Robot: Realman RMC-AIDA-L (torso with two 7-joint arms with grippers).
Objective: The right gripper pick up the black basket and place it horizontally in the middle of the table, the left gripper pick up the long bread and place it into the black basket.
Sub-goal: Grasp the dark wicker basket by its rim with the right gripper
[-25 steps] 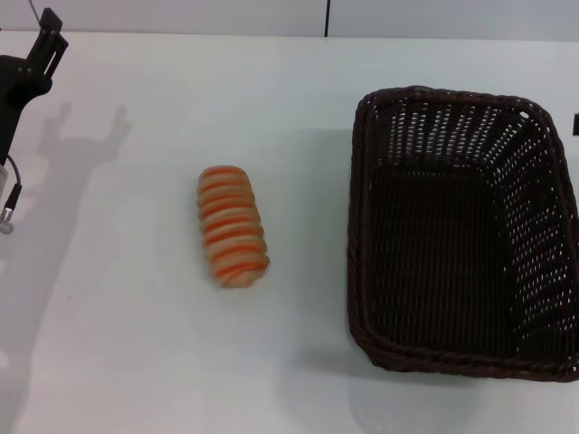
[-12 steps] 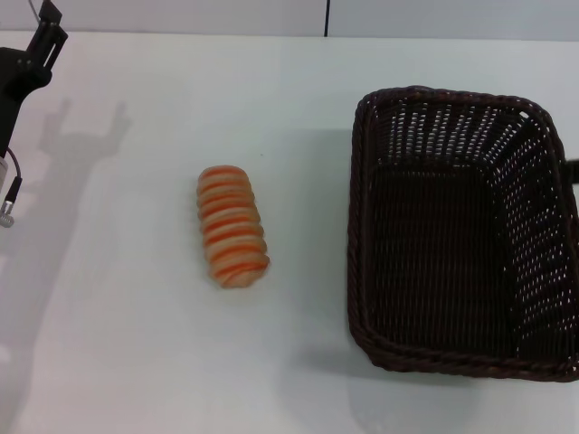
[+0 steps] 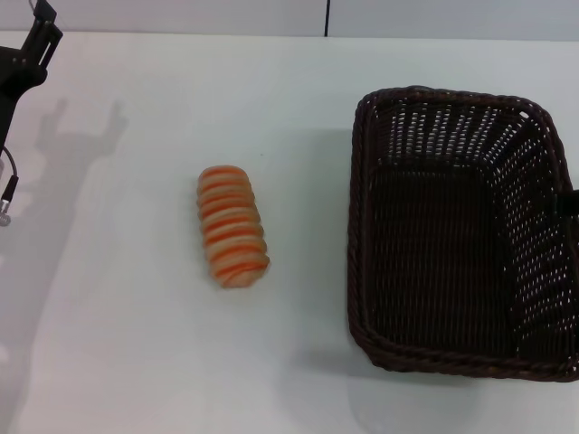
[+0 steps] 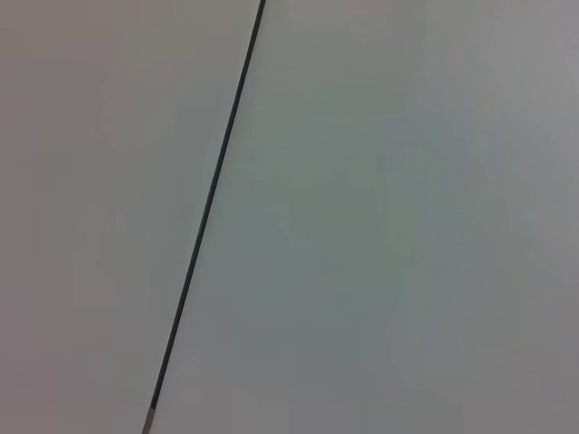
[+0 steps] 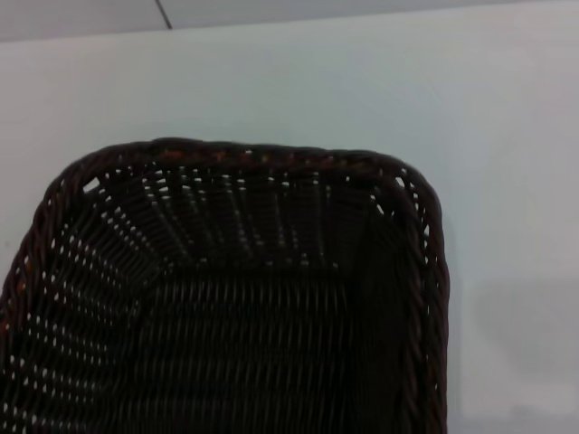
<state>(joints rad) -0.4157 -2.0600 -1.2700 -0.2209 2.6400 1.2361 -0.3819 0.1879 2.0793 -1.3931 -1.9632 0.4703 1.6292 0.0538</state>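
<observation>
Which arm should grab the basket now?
Right. Its pincer sits at the black basket's right rim, while the left pincer is at the table's far left corner.

The left gripper point(image 3: 36, 41) is sticking in from the far left corner of the head view with most of it cut off, so whether its jaws are apart is not showing. The right gripper point(image 3: 572, 201) is showing only as a dark sliver at the right edge, just beyond the black basket point(image 3: 457, 231), whose near right corner is running out of frame. The right wrist view is cropping the black basket's near half.
</observation>
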